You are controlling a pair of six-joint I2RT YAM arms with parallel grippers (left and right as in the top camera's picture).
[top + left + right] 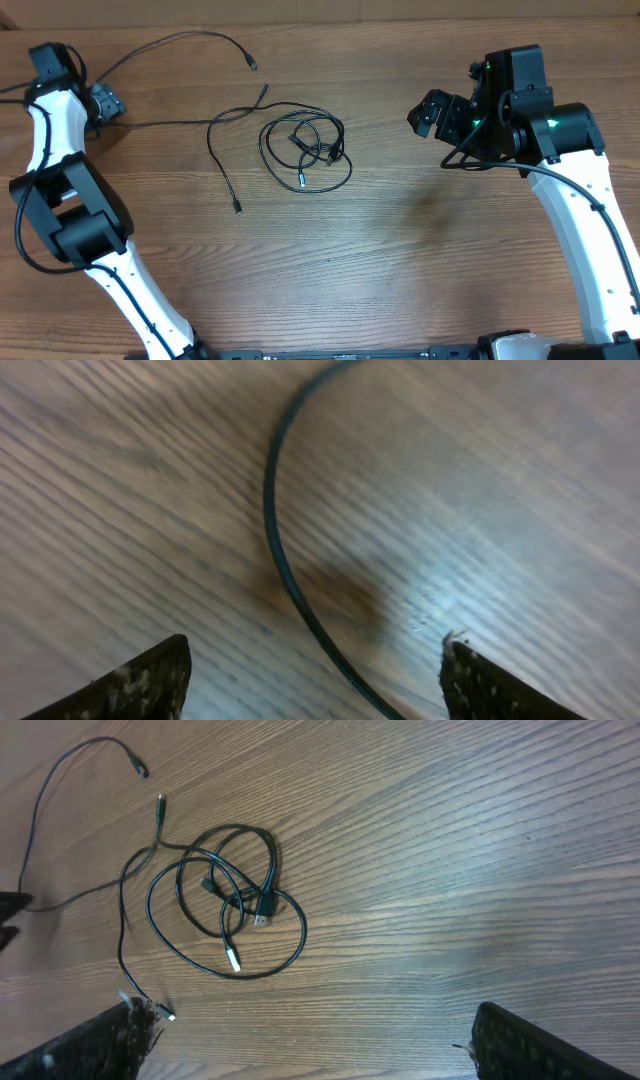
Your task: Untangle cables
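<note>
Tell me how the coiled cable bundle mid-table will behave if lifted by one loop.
The coiled cable bundle would probably sag floppily: its thin cords lie in loose loops. Likely light, being so thin. Crossed loops and plugs may snag, lifting the whole bundle together.

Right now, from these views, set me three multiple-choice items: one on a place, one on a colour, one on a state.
1. The coiled bundle lies: A hanging off an edge; B on the table, mid-width; C on the floor.
2. The cords are: A white; B black; C red.
3. The right pincer is: A shut on a cord; B shut, empty; C open, empty.
B, wood shows all round it; B, every strand is dark; C, its fingers stand wide, nothing between.
</note>
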